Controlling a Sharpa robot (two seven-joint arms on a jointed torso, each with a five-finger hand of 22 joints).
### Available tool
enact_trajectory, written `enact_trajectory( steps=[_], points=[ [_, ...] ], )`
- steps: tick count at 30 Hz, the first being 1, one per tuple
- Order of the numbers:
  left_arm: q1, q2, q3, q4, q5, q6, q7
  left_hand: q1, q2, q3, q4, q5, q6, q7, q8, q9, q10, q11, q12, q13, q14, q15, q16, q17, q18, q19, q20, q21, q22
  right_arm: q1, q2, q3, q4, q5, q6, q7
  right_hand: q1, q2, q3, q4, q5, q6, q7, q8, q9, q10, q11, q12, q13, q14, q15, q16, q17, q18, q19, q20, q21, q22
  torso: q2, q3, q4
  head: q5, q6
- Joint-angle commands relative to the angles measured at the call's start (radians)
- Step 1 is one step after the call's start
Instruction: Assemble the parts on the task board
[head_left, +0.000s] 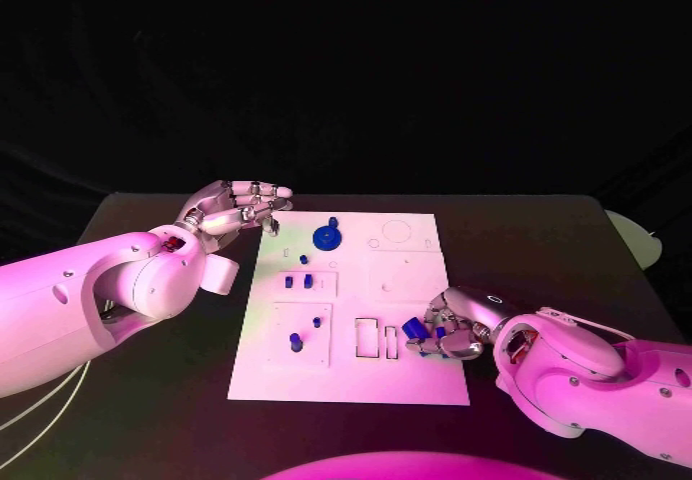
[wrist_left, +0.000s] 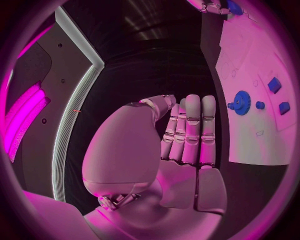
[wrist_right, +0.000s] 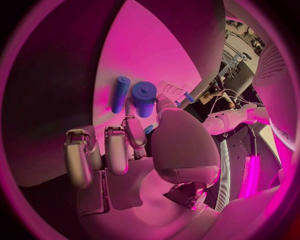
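Note:
The white task board (head_left: 389, 375) lies in the middle of the table. A blue gear (head_left: 327, 238) (wrist_left: 241, 102) sits on its far part, and small blue pieces (head_left: 297, 283) (wrist_left: 274, 85) stand nearer the middle. My right hand (head_left: 450, 330) (wrist_right: 125, 145) rests over the board's near right part and pinches a short blue cylinder (head_left: 415, 328) (wrist_right: 144, 99) between thumb and finger. A longer blue peg (wrist_right: 120, 94) lies right beside it; I cannot tell whether it is held. My left hand (head_left: 238, 207) (wrist_left: 184, 132) hovers at the board's far left corner, fingers curled in, holding nothing.
Two more blue pieces (head_left: 296, 343) stand in the board's near left block. Two slots (head_left: 378, 338) are cut into the board just left of my right hand. A pale round object (head_left: 635, 238) sits at the table's right edge.

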Motion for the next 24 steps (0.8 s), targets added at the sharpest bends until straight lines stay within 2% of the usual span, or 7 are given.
enact_trajectory(
  steps=[1,7,11,18,24],
  points=[
    [0.001,0.000,0.001,0.003,0.005,0.017,0.003,-0.007,0.003,0.004,-0.001,0.005,0.003,0.002,-0.003,0.001,-0.004,0.000,0.004,0.001,0.003,-0.003,-0.006,-0.001,0.015,0.000,-0.004,-0.005,-0.002,-0.005,0.005,-0.002,-0.009,-0.013,0.016,-0.017,0.008,0.013,-0.008,0.001,0.011,0.002,-0.006,0.000,-0.002,0.002,-0.004,0.003,0.002,0.068,-0.008,0.006,0.037,-0.014,0.106,-0.009,0.004,0.263,-0.001,-0.0004,0.0002,0.001,0.000],
    [0.001,0.000,0.001,0.004,0.005,0.016,0.003,-0.007,0.003,0.004,-0.001,0.005,0.003,0.002,-0.003,0.001,-0.004,0.000,0.004,0.001,0.003,-0.003,-0.006,-0.001,0.015,0.000,-0.004,-0.005,-0.002,-0.007,0.012,-0.002,-0.012,-0.011,-0.002,-0.017,0.056,0.035,-0.003,0.000,0.058,0.004,-0.008,0.001,0.000,0.006,-0.006,0.007,0.011,0.069,-0.010,0.007,0.038,-0.014,0.106,-0.011,0.004,0.263,-0.001,-0.0008,0.0003,0.002,0.000],
    [0.001,-0.001,0.001,0.004,0.005,0.016,0.003,-0.007,0.003,0.004,-0.001,0.005,0.003,0.002,-0.003,0.001,-0.004,0.000,0.004,0.001,0.003,-0.003,-0.006,-0.001,0.015,0.000,-0.004,-0.005,-0.002,-0.007,0.009,-0.002,0.000,-0.011,-0.045,-0.013,0.085,0.052,0.008,0.000,0.105,0.017,-0.012,0.002,-0.001,0.017,-0.011,0.020,0.025,0.069,-0.013,0.009,0.043,-0.014,0.106,-0.013,0.004,0.263,-0.001,-0.0005,-0.0005,0.002,0.001],
    [0.001,0.001,0.001,0.002,0.005,0.016,0.004,-0.007,0.003,0.004,-0.001,0.005,0.003,0.002,-0.003,0.001,-0.004,0.000,0.004,0.001,0.003,-0.003,-0.006,-0.001,0.015,0.000,-0.004,-0.005,-0.002,0.004,-0.003,0.000,0.040,0.003,-0.111,-0.006,0.098,0.061,0.015,0.000,0.131,0.029,-0.017,0.002,-0.003,0.022,-0.015,0.024,0.031,0.070,-0.017,0.010,0.045,-0.014,0.106,-0.016,0.004,0.263,-0.003,-0.0001,-0.0002,-0.001,0.004],
    [0.001,0.004,0.001,0.001,0.005,0.017,0.004,-0.009,0.003,0.005,0.000,0.005,0.003,0.002,-0.003,0.001,-0.005,0.000,0.006,0.001,0.004,-0.003,-0.006,-0.002,0.015,0.000,-0.004,-0.006,-0.002,0.019,0.002,0.002,0.062,0.029,-0.140,0.000,0.099,0.064,0.018,0.001,0.142,0.034,-0.019,0.002,-0.004,0.024,-0.017,0.026,0.034,0.070,-0.018,0.011,0.048,-0.014,0.106,-0.018,0.004,0.263,0.000,0.0003,0.0011,0.000,0.007]
  ],
)
